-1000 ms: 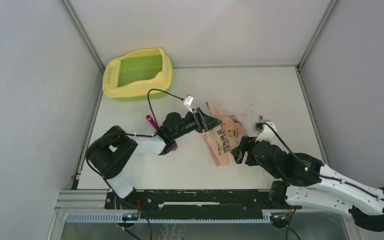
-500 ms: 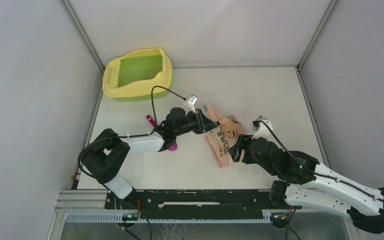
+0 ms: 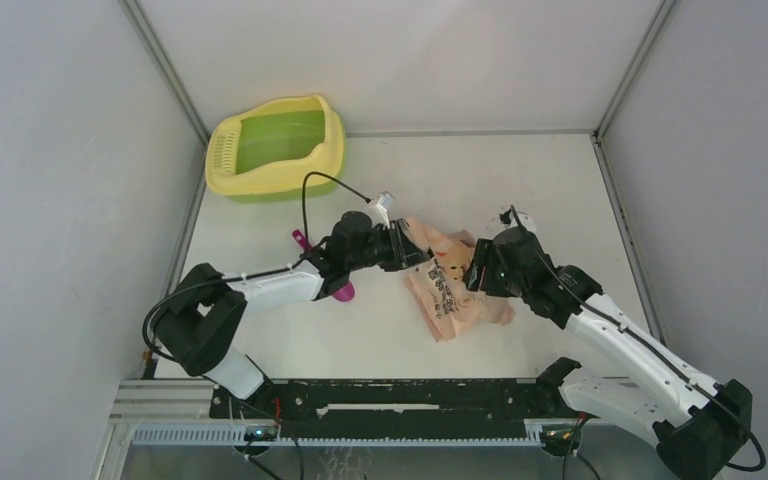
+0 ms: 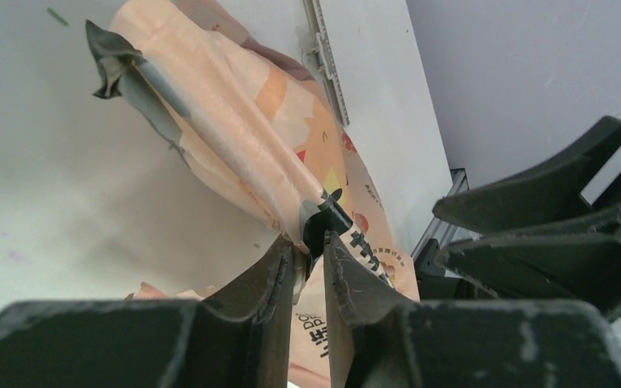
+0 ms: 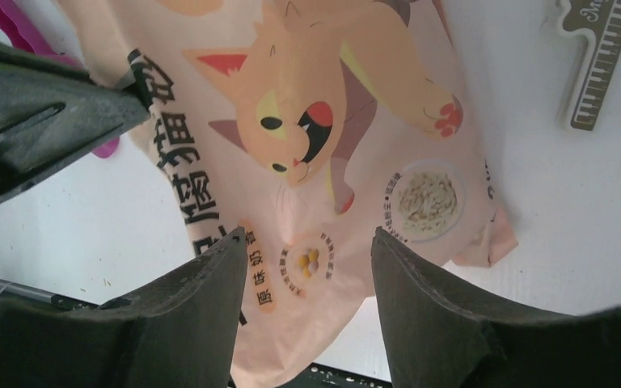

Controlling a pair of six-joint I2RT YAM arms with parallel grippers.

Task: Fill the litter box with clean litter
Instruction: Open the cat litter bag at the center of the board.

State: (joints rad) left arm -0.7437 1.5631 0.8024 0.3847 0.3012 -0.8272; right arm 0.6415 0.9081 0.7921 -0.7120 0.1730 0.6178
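White bench [image 3: 520, 180], grey walls on three sides: that is your workspace. Your litter box [image 3: 331, 135] sits in the far left corner, well apart from both arms, with its green basin [image 3: 278, 140] facing up and the slotted grille [image 3: 223, 155] at its left end.

Mid-bench lies the pink-orange litter bag [image 3: 450, 290], crumpled, its cat print facing up. Your left claw [image 3: 415, 252] reaches in from the left and is clamped on a raised fold at the bag's edge. In the left wrist view the two fingers [image 4: 279, 267] pinch that fold with only the film between them.

Your right claw [image 3: 475, 272] is over the bag from the right. Its fingers [image 5: 433, 299] stand wide apart, and the bag's lower printed panel shows between them. You cannot tell whether the tips touch the film.

A magenta scoop [image 3: 302, 241] lies on the bench under your left forearm, just left of the bag. A small green ruler-like strip [image 5: 598, 65] lies flat beside the bag's right edge. Faint dark specks [image 3: 501, 214] dot the bench beyond the bag, too small to identify.
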